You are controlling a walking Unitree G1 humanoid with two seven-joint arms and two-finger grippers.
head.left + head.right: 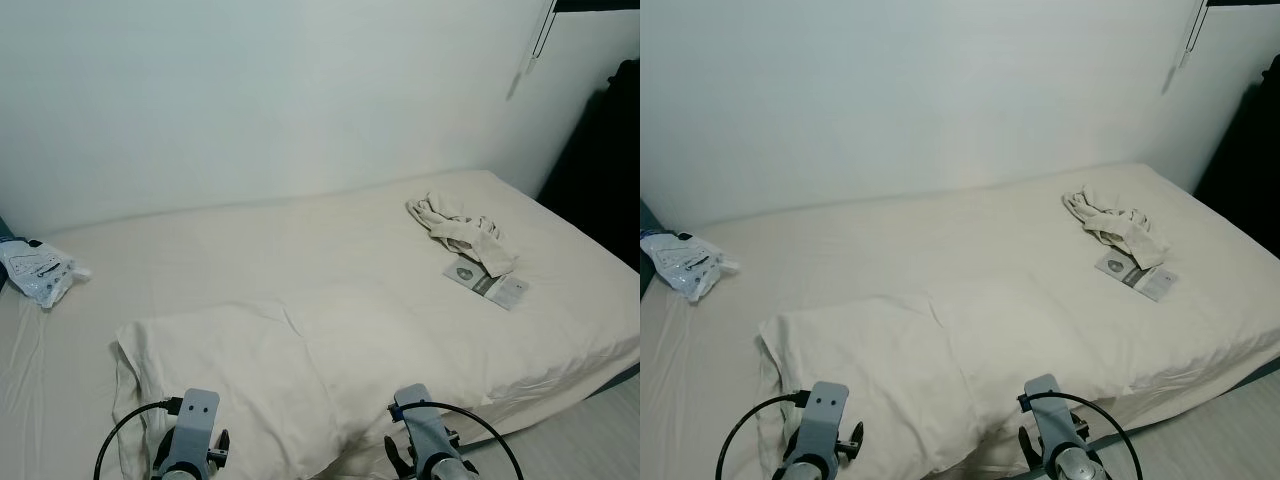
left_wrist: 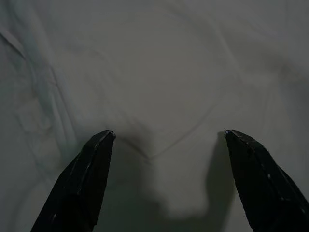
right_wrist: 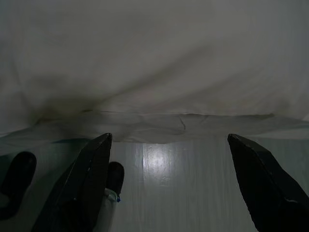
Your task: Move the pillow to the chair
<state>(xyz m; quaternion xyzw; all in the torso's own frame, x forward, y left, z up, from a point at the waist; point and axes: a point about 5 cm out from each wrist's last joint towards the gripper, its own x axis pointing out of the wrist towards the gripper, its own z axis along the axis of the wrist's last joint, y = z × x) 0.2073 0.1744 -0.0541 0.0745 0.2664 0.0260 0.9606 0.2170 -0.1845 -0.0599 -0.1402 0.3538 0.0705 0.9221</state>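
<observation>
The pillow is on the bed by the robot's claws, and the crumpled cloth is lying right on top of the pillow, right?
Not quite. The pillow is on the bed by the left claw and right claw, but the crumpled cloth lies far from it, near the bed's far right corner, partly on a paper booklet. The left eye view shows this.

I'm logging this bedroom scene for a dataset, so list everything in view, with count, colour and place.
pillow: one, cream, near edge of the bed, in front of the robot
bed: one, cream sheet, against the white wall
crumpled cloth: one, off-white, far right of the bed
flat packet: one, grey and white, just in front of the cloth
plastic bag: one, white with dark print, far left of the bed
left gripper: one, black fingers, open above the pillow
right gripper: one, black fingers, open at the bed's near edge, floor below
</observation>
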